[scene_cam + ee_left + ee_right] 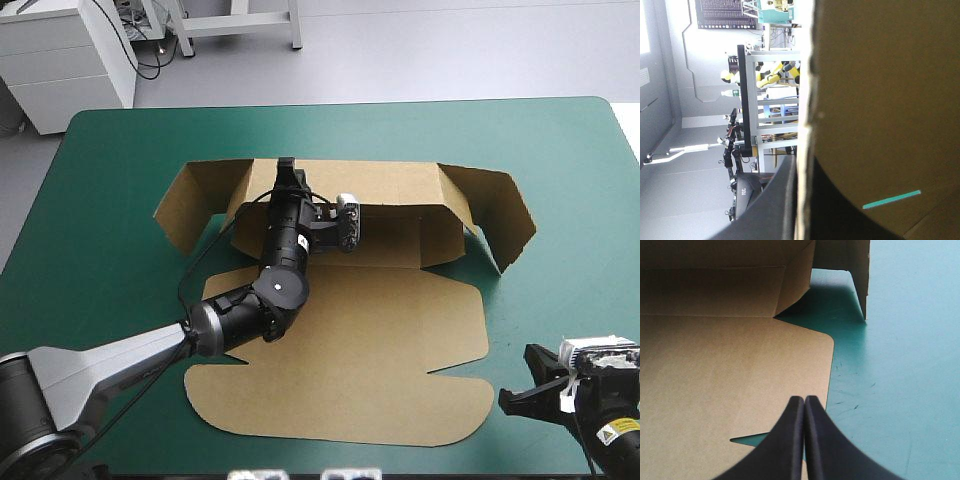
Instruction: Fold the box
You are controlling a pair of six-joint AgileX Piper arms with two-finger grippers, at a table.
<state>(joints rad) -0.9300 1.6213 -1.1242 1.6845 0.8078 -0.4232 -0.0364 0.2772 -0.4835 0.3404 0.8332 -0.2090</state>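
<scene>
- Box (pixel 380 320): sits mid tabletop (pixel 560 170), on the teal-green cover, partly formed.
- Far wall (pixel 390 185) is raised along the side away from me. An end flap stands at each end of it, left flap (pixel 185 205) and right flap (pixel 500 215), both angled outward and toward me.
- Near panel (pixel 350 400) lies flat on the cover, rounded corners toward my side.
- Notch (pixel 440 372) is cut into the flat sheet's right edge, with teal-green showing through it.
- Left arm (pixel 270 290) comes in from the left, crosses above the flat sheet and reaches the top edge of the far wall, left of its middle.
- Left jaws: pinching the far wall. In the left wrist view the board's cut edge (pixel 804 125) runs straight between them, one black finger (pixel 772 215) outside the wall and the other dark against its brown face.
- Right jaws: pressed together into one point, holding nothing.
- Right jaws' position: low at the near right of the tabletop, off the box's near right corner. In the right wrist view the tip sits just over the sheet's right edge, beside the notch (pixel 747 440).
- The right flap (pixel 860 275) stands well ahead of the right jaws, upright on the cover.
</scene>
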